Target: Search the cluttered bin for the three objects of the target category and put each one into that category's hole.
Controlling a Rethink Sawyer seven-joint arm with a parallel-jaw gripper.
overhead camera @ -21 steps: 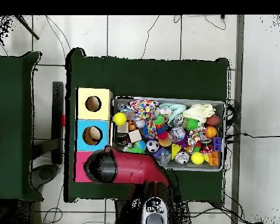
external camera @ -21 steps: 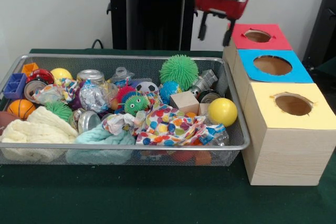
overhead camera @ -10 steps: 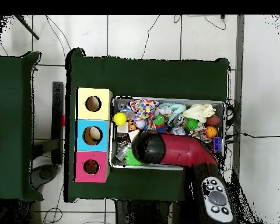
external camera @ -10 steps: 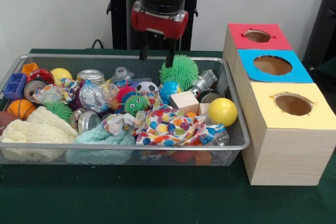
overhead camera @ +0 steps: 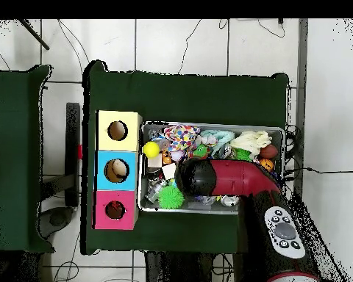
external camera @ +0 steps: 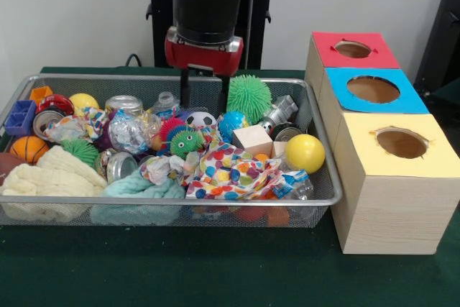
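Clutter is my worry. Left of the football point(external camera: 202, 118) lie cans, cloths and an orange ball point(external camera: 29, 149); my jaws point(external camera: 203, 98), spread apart and empty, hang right over it in the basket point(external camera: 325, 177). Closing here could snag the spiky green ball point(external camera: 245, 98) to its right. Further right stand the boxes point(external camera: 388, 177), holes open.
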